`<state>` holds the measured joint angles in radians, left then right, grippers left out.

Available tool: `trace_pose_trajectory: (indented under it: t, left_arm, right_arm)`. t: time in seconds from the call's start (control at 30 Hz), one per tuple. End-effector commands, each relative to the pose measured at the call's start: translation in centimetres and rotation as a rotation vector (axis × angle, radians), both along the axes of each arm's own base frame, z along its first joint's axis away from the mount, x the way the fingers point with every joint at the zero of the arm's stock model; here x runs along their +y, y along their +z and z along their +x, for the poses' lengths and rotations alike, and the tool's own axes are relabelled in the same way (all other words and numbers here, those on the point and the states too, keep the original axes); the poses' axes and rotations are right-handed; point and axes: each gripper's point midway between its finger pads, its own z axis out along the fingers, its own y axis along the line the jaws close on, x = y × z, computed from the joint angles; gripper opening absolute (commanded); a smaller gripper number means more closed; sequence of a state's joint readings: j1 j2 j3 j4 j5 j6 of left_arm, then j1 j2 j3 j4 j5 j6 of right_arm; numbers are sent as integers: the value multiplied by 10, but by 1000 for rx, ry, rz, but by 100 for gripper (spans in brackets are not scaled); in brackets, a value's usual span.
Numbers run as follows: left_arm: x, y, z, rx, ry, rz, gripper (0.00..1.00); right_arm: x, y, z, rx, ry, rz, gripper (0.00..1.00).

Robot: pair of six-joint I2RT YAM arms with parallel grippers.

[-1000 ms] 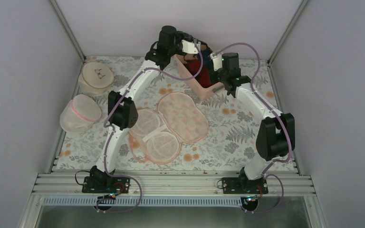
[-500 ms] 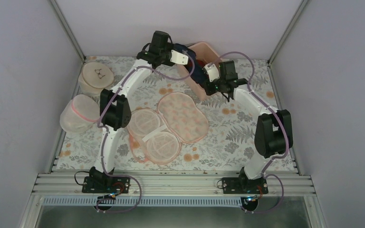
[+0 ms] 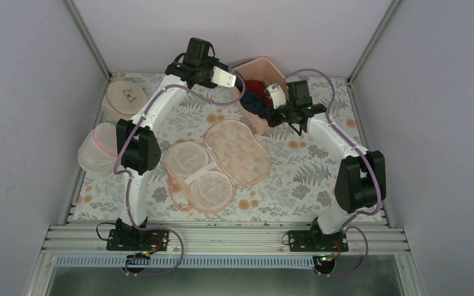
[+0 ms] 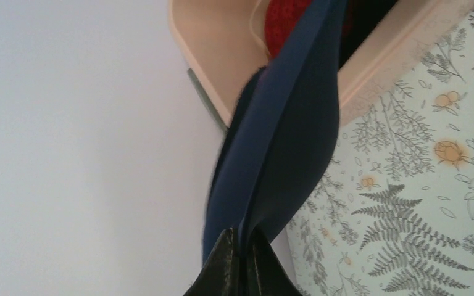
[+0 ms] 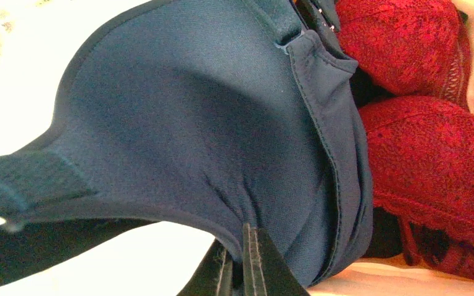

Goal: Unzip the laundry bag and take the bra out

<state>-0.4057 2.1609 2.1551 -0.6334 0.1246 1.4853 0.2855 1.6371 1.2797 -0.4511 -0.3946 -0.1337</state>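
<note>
Finding one. The laundry bag [image 3: 237, 151] lies unzipped and spread flat at the middle of the table [image 3: 308, 179]. Its printed half sits beside its mesh inner cups, and nothing dark shows inside. We judge the unzipping done. The bag lies well apart from both arms, so it plays no part in the present hold.

Finding two. The bra [image 5: 185, 135] is at the far side of the table, hung between the two arms over the pink basket [image 4: 213, 55], which holds red garments [image 5: 419, 154]. The left claw [image 4: 242, 240] is clamped on the thin edge of one cup. The right claw [image 5: 242, 246] is pinched shut on the lower hem of the other.

Assessment. Holding it at two points keeps the bra spread rather than bunched. We judge this is meant to let the cups go down inside the basket walls without a strap catching the rim. Whether the fabric already rests on the red garments, we cannot tell.

Finding three. A white mesh bag [image 3: 102, 148] and a round beige bag [image 3: 125, 98] stand at the left, apart from the work.
</note>
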Motion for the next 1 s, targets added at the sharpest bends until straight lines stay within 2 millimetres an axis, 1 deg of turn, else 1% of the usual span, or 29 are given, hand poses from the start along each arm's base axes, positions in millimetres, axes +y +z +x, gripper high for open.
trace_pose_trajectory:
  t: [0.0,0.07,0.2,0.3,0.43,0.47,0.53,0.57,0.67,0.7,0.77,0.83,0.93,0.97]
  left_arm:
    - [-8,33,7,-59,1,-37,2]
    - [-19,34,12,-64,-3,-47,2]
    - [-36,32,22,-62,4,-75,2]
    - [-45,25,26,-68,-3,-70,2]
    - [-64,22,26,-94,-31,-88,2]
    - [-69,21,25,-98,-39,-91,2]
    - [-78,17,22,-100,-55,-81,2]
    - [-81,15,21,-104,-60,-73,2]
    - [-85,12,22,-109,-63,-67,2]
    - [-84,11,23,-108,-60,-65,2]
    - [-84,8,23,-106,-57,-60,2]
    - [-85,9,23,-107,-58,-64,2]
    - [-87,10,23,-114,-59,-67,2]
    - [-87,9,23,-113,-56,-63,2]
  right_arm:
    - [-3,19,-4,65,-59,113,4]
    - [-12,19,0,91,-104,146,4]
    - [-29,5,6,142,-186,155,4]
    - [-40,0,10,163,-229,194,5]
    - [-55,-3,21,181,-284,230,8]
    - [-57,-1,23,179,-286,239,8]
    - [-60,-13,28,208,-297,240,10]
    - [-63,-14,30,208,-307,239,15]
    - [-80,-14,39,186,-373,226,30]
    - [-87,-13,42,172,-397,215,37]
    - [-96,-8,48,145,-426,189,45]
    - [-104,-1,53,123,-458,154,57]
    - [-115,17,57,67,-498,109,66]
    - [-120,18,58,53,-517,87,68]
